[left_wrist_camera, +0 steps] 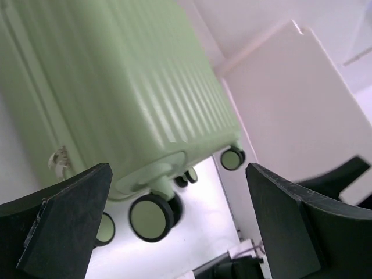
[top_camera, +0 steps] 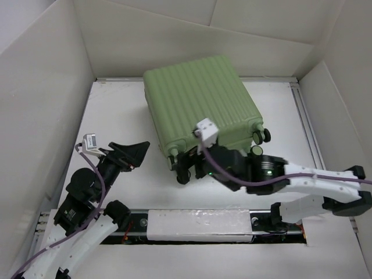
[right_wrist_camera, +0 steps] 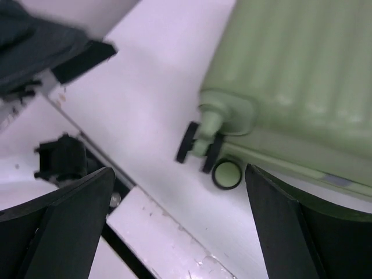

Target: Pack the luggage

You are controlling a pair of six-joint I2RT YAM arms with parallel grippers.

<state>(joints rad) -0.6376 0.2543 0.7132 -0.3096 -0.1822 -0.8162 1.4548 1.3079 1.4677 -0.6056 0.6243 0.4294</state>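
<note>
The luggage (top_camera: 200, 104) is lying closed, ribbed shell up, by the middle of the far edge of the tabletop (top_camera: 113, 113), with its caster wheels (right_wrist_camera: 199, 145) pointing toward the near edge. The right tool (right_wrist_camera: 179, 171) is hovering just beside those wheels, jaws gaping wide and gripping nothing. The left tool (top_camera: 136, 154) is hanging toward the left edge, jaws also spread wide, empty and apart from the shell.
</note>
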